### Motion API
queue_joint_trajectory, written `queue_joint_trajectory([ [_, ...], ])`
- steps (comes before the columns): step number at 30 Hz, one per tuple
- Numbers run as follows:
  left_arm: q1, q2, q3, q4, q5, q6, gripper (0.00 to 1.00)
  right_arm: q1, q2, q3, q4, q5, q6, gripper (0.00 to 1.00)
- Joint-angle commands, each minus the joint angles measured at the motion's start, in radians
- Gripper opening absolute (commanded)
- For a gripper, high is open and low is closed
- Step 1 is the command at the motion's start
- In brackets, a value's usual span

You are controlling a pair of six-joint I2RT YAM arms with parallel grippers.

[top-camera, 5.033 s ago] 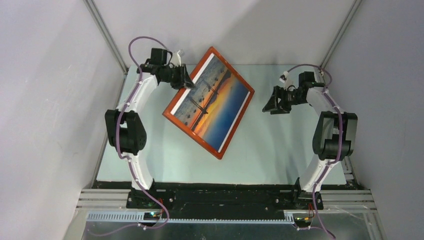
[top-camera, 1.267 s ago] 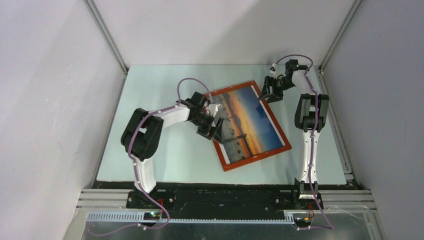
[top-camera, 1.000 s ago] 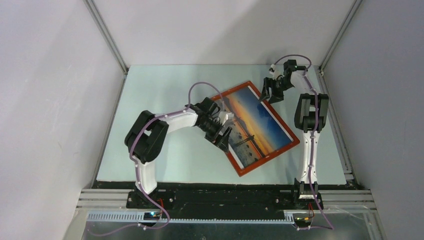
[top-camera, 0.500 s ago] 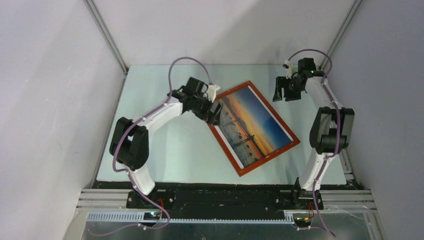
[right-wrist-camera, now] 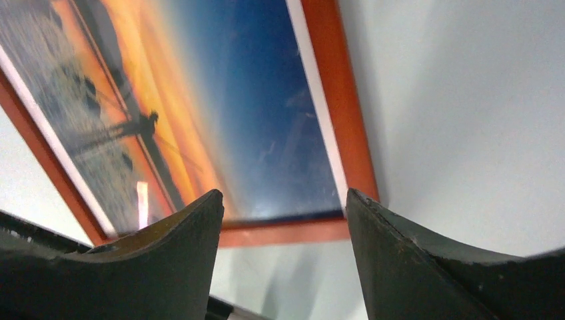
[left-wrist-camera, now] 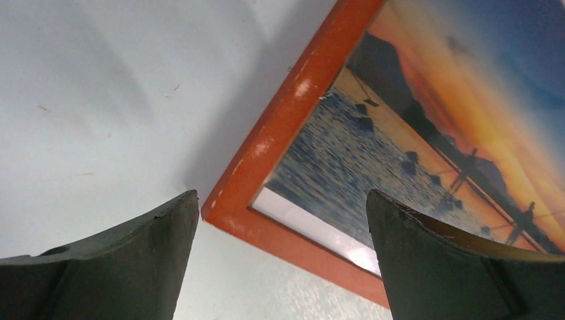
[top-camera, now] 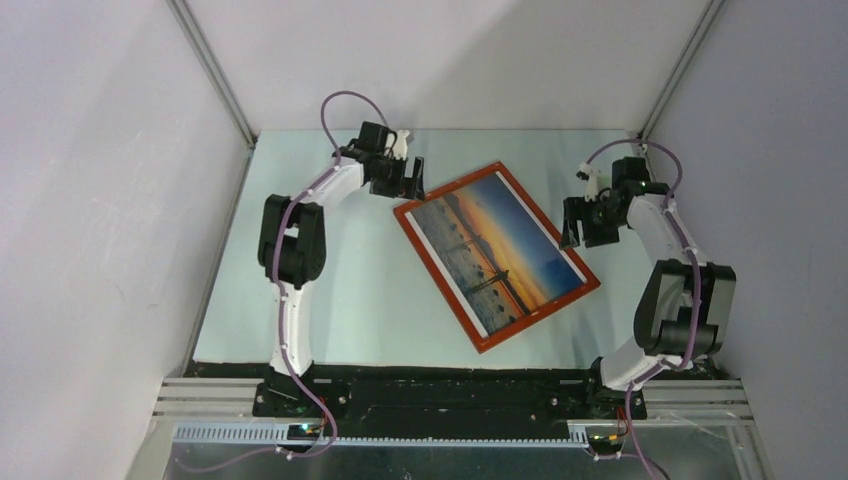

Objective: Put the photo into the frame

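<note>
Frame (top-camera: pixel 487 344) flat on the pale desk (top-camera: pixel 330 310) in the top view, turned at a slant, one corner pointing toward the near edge. Photo (top-camera: pixel 495 252) inside it, picture side up: orange sky, blue water, dark silhouettes, thin white border, orange-brown wood on all four sides. Left arm (top-camera: pixel 300 240) reaching toward the far side, left jaws spread wide just beyond the frame's far-left corner, nothing between them. Right arm (top-camera: pixel 690 300) folded back on itself, right jaws parted just beside the frame's right-hand long edge; contact with the wood impossible to tell from up here. Next, the left wrist view: two dark jaws wide apart at the bottom of the picture, empty, hanging above the frame's corner (left-wrist-camera: pixel 293 107), that corner lying in the gap between them. Pale scuffs on the wood there, white border and rippled water of the photo (left-wrist-camera: pixel 433 133) just inside, bare desk (left-wrist-camera: pixel 100 100) to the left. Last, the right wrist view: jaws parted and gripping nothing, held above another corner of the frame (right-wrist-camera: pixel 340 100), clear of the wood. Blue sky of the photo (right-wrist-camera: pixel 233 100) just inside that corner, orange band and a dark figure further left, plain desk (right-wrist-camera: pixel 466 100) to the right.
</note>
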Motion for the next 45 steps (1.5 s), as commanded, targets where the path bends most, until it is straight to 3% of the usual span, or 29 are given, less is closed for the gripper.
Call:
queue_joint_trajectory([
  [1,-0.001,0.063,0.093,-0.008,0.015,-0.068,1.0,-0.028,-0.126,-0.06,-0.071,-0.033,-0.065,0.72],
  [18,-0.001,0.127,0.042,-0.011,0.166,-0.114,1.0,-0.139,-0.261,-0.324,-0.148,-0.011,-0.242,0.71],
  [35,-0.001,0.021,-0.154,-0.009,0.244,-0.052,1.0,-0.142,-0.02,-0.34,-0.007,0.022,-0.235,0.7],
  [45,0.0,-0.052,-0.288,-0.005,0.253,-0.031,1.0,-0.142,0.09,-0.207,-0.001,-0.025,-0.186,0.7],
])
